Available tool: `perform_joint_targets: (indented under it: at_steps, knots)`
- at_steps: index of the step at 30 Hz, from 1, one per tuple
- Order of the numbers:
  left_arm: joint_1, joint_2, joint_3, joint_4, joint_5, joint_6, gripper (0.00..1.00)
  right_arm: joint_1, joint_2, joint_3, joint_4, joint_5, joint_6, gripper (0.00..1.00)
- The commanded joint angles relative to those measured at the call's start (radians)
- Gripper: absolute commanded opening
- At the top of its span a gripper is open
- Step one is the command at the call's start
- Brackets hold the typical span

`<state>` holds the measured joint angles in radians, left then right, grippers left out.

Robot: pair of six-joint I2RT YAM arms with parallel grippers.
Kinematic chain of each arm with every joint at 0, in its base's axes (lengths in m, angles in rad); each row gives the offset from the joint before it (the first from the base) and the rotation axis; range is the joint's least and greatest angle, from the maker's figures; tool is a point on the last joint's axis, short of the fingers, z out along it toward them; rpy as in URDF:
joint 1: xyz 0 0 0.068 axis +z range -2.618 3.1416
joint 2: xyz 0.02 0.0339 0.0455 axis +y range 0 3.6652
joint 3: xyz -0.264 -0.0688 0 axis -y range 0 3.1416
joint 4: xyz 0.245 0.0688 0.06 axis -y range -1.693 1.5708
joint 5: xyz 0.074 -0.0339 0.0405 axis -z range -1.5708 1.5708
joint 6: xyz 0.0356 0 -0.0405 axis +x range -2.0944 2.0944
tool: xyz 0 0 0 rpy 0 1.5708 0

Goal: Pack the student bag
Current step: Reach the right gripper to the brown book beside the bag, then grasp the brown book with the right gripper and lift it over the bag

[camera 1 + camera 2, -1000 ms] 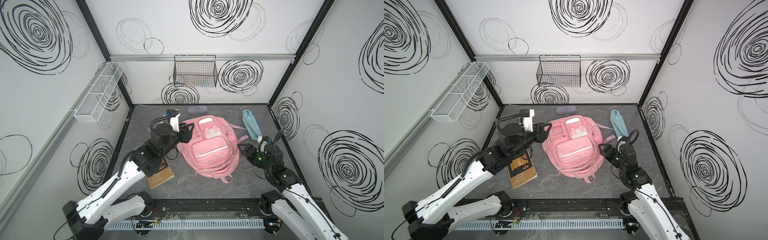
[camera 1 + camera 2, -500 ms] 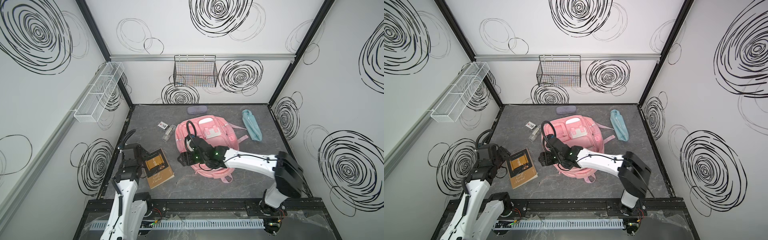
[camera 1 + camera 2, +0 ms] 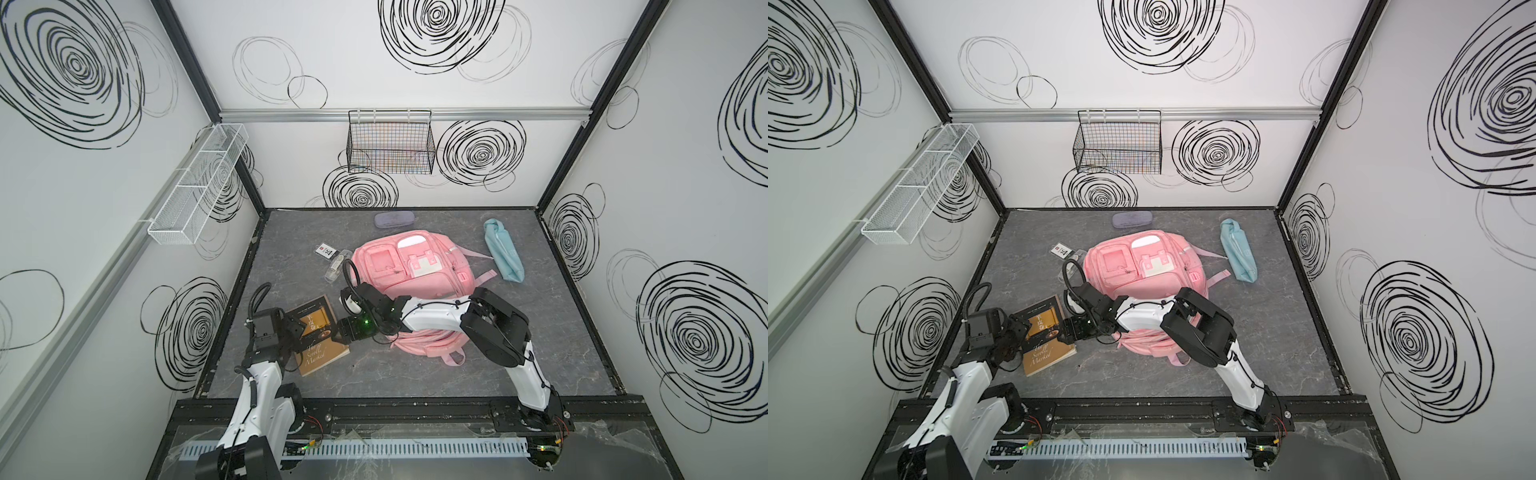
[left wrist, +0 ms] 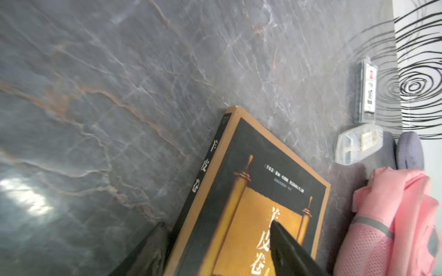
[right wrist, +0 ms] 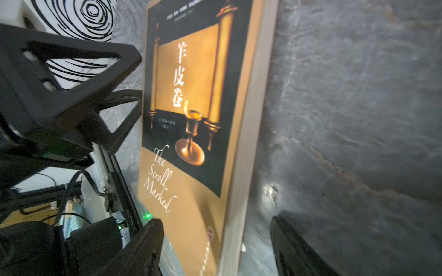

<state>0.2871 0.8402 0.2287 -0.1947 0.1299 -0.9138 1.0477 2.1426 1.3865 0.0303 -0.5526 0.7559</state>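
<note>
Both arms have closed in on the book (image 3: 320, 349). The right end effector (image 5: 215, 227) has slid off the student bag (image 3: 415, 266) to the book's page edge, jaws apart and astride that edge. The left end effector (image 4: 217, 225), jaws also apart, straddles the spine on the opposite side. Behind the right end effector, the student bag lies flat on the tabletop (image 3: 415, 374), partly under that arm.

1. I read the student bag (image 3: 436, 284) as pink, its flap patch (image 3: 430, 270) white.
2. Book (image 3: 320, 355): black and gold.
3. Table (image 3: 415, 386): grey, marble-veined.
4. Walls (image 3: 415, 95): white, black swirls.
5. Pouch (image 3: 504, 251): light blue.
</note>
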Motion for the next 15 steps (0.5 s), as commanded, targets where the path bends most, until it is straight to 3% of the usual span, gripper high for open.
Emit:
perform_joint_targets:
  at_steps: [1,5,13,15]
  knots:
    - [-0.031,0.038,-0.05,0.048,0.069,-0.05,0.69,-0.014,0.041,-0.011,0.103,-0.11,0.078,0.74]
    - [-0.054,0.035,-0.049,0.054,0.082,-0.046,0.68,-0.034,0.048,-0.008,0.158,-0.177,0.091,0.7]
    - [-0.087,0.032,-0.089,0.084,0.119,-0.087,0.67,-0.065,0.079,-0.023,0.398,-0.296,0.25,0.41]
    - [-0.101,0.023,-0.099,0.086,0.121,-0.097,0.67,-0.061,0.095,-0.008,0.451,-0.325,0.288,0.38]
